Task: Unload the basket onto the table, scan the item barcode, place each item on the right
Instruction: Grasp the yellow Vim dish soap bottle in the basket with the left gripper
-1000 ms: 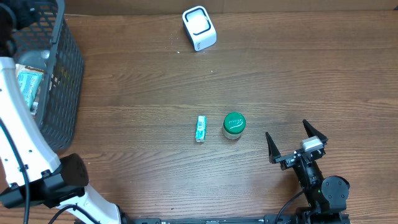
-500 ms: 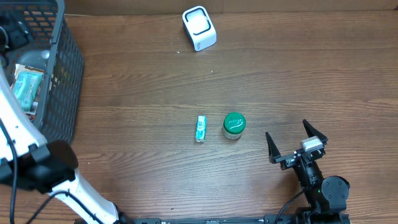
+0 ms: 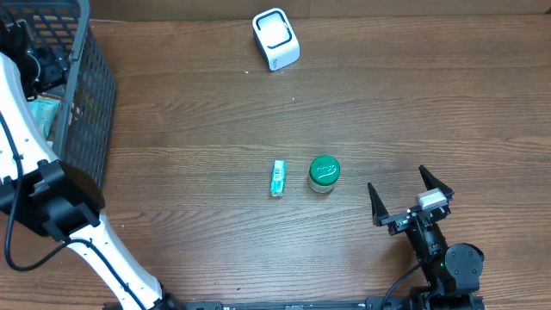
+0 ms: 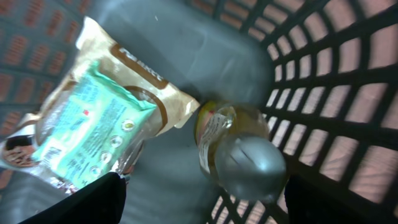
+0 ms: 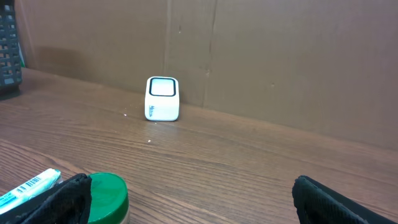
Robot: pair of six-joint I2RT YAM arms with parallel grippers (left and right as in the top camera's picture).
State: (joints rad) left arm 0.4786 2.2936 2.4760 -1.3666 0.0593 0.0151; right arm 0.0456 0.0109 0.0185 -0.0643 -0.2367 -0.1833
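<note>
Mock shop checkout bench, white barcode scanner (image 3: 275, 39) on wooden table (image 3: 198, 120), dark mesh basket (image 3: 86, 95), cardboard backdrop (image 5: 280, 56)

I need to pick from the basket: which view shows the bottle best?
Left wrist: the bottle lies close, beside the packet. Overhead, the left arm and basket hide it; the right wrist view misses it.

Basket (image 3: 90, 86) at left holds packet (image 4: 93, 130) and bottle (image 4: 242, 155); tube (image 3: 277, 177) lies just left of jar (image 3: 324, 172); scanner (image 3: 276, 39) behind both.

Wooden table (image 3: 189, 129): basket (image 3: 86, 95), scanner (image 3: 275, 39), tube (image 3: 277, 177), jar (image 3: 324, 173)
</note>
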